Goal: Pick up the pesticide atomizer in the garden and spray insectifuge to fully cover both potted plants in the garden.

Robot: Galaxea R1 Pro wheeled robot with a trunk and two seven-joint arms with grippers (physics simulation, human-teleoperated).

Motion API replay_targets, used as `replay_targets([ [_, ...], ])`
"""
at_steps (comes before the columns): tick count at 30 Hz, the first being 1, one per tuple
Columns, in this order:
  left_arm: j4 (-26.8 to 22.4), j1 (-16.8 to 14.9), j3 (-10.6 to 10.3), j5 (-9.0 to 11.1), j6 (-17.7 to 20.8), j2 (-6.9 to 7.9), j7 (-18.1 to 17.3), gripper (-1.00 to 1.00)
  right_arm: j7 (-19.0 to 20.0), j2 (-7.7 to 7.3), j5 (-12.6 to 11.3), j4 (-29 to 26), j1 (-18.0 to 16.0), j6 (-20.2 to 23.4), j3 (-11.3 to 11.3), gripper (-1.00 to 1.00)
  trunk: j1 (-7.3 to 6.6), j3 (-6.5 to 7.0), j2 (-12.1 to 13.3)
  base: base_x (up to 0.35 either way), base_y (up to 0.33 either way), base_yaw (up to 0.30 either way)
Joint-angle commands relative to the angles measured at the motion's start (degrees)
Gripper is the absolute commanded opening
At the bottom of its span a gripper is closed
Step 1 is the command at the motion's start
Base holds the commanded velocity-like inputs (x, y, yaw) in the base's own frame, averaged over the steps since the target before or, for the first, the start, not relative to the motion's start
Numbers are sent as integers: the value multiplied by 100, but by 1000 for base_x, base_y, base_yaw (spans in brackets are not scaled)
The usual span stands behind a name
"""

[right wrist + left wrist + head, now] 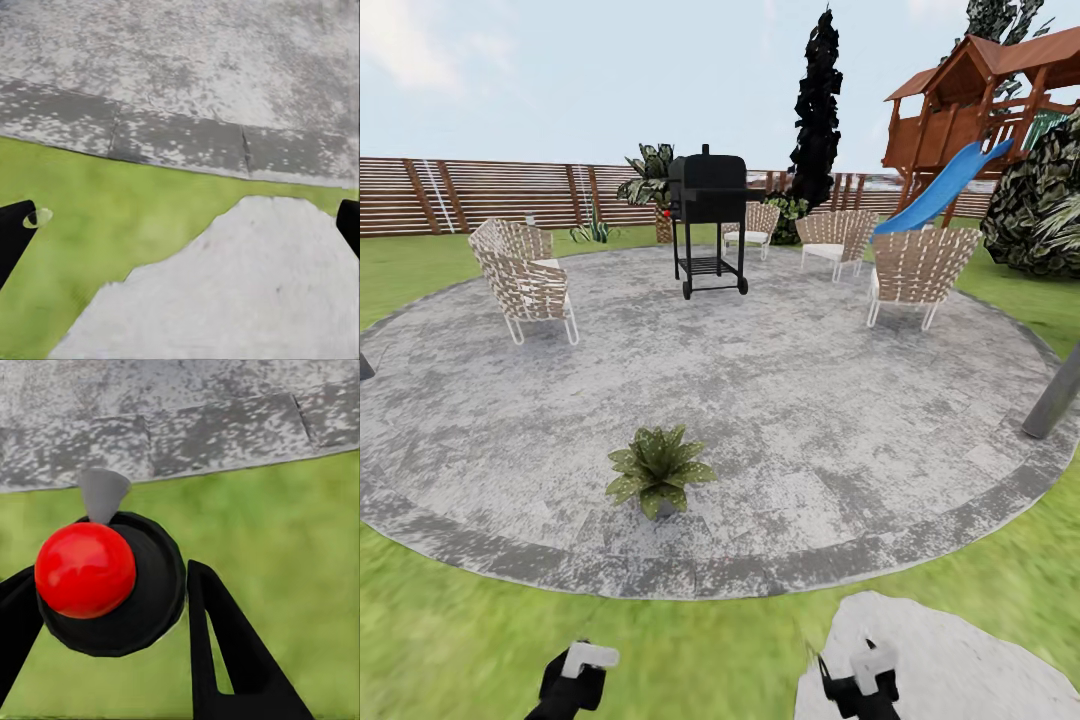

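In the left wrist view my left gripper [109, 574] is shut on the pesticide atomizer [150, 589]. I see it from above as a round dark top with a red knob and a pale grey nozzle, over grass at the patio edge. In the head view one potted plant [658, 470], a low rosette of pointed green leaves, stands on the round grey patio [810, 420] just ahead of me. My left gripper [575, 685] and right gripper [860, 688] sit low at the frame's bottom over the lawn. My right gripper [186, 217] is open, with nothing between its fingers.
A black grill [707, 215] and several wicker chairs [525, 280] stand on the far half of the patio. A grey post [1055, 395] leans at the right rim. A stepping stone [940, 660] lies under my right arm. A fence, a bush and a playset with a blue slide lie beyond.
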Motion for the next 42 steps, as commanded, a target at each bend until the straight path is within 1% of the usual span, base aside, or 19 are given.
replay_targets([
  [1,13,14,-25,9,-37,-41,83,-100,-95,-56,-279,16,82,-135,58,100,-1,-4,-2,0,0,0],
  [3,20,24,-19,28,-43,-105,140,-100,-110,-91,-732,30,133,-289,65,100,-1,-4,-2,0,0,0],
  [4,25,27,-15,49,-46,-122,190,-100,-105,-100,-916,37,146,-334,70,100,-1,-4,-2,0,0,0],
  [5,94,30,-11,213,-62,-140,303,-100,-96,-109,-1111,47,162,-377,75,100,-1,-4,-2,0,0,0],
  [6,159,31,-12,330,-81,-145,346,-100,-96,-111,-1162,50,168,-389,76,100,-1,-4,-2,0,0,0],
  [7,295,31,-18,563,-191,-148,391,-100,-96,-114,-1214,59,173,-402,80,100,-1,-4,-2,0,0,0],
  [9,376,32,-22,710,-371,-133,412,-100,-96,-107,-1239,121,176,-405,85,100,-1,-4,-2,0,0,0],
  [10,397,32,-24,748,-427,-126,417,-100,-96,-107,-1245,159,177,-406,86,100,-1,-4,-2,0,0,0],
  [16,465,32,-42,780,-485,-161,403,-100,-113,-29,-1287,196,177,-409,75,100,-1,-4,-2,0,0,0],
  [19,476,32,-35,780,-497,-155,337,-100,-122,-35,-1301,193,177,-411,62,100,-1,-4,-2,0,0,-39],
  [21,469,32,-35,789,-495,-139,341,-100,-122,-44,-1545,187,177,-407,59,100,-1,-4,-2,0,0,-252],
  [24,472,32,-35,796,-497,-125,342,-100,-116,-42,-1757,191,177,-406,64,100,-1,-4,-2,0,0,-262],
  [25,474,32,-35,796,-498,-121,343,-100,-115,-39,-1793,193,177,-406,67,100,-1,-4,-2,0,0,-266],
  [30,477,32,-35,791,-505,-118,343,-100,-114,-29,-1828,202,177,-406,78,100,-1,-4,-2,0,0,-269],
  [42,482,32,-35,789,-508,-109,343,-100,-109,-27,-1822,204,177,-406,79,100,-1,-4,-2,0,0,-283],
])
